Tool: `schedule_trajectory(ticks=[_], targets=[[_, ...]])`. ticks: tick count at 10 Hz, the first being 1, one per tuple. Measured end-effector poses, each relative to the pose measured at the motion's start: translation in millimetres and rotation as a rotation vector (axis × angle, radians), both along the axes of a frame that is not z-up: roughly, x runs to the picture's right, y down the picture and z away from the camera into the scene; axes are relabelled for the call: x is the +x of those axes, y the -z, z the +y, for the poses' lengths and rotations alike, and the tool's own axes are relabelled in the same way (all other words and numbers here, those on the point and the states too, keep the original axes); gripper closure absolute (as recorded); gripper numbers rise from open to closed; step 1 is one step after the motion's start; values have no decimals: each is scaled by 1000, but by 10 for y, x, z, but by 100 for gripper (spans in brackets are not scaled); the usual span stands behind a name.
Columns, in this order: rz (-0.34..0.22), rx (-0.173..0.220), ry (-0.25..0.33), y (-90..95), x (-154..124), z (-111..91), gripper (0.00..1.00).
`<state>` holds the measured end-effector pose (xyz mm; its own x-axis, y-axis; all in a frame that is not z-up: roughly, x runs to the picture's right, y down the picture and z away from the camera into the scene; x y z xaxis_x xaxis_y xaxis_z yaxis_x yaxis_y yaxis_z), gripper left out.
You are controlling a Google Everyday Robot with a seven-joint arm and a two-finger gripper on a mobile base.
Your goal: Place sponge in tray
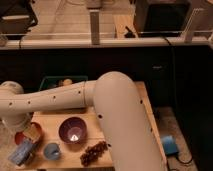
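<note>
The sponge (22, 151), a pale blue-grey block, lies at the table's front left corner, just below the orange bowl (22, 136). The dark green tray (50, 80) stands at the back of the table, partly hidden behind my white arm, with small items inside it. My gripper (17, 122) is at the far left end of the arm, pointing down above the orange bowl and a little behind the sponge. It is not touching the sponge.
A purple bowl (73, 130) stands mid-table, with a light-blue cup (51, 150) to its front left and a bunch of dark grapes (95, 152) to its front right. A brighter blue block (169, 145) lies off the table at right. My arm (120, 115) covers the table's right half.
</note>
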<state>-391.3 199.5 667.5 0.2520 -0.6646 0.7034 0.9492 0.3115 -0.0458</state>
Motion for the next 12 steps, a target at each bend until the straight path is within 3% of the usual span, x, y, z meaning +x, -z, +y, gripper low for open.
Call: schedule_trajectory(ticks=[1, 3, 10, 11, 12], targets=[[0, -9, 3, 9, -12, -12, 20], [1, -45, 40, 1, -126, 163, 20], [66, -111, 130, -89, -133, 552, 20], [67, -115, 130, -109, -130, 590, 21], [68, -116, 128, -126, -134, 625, 30]])
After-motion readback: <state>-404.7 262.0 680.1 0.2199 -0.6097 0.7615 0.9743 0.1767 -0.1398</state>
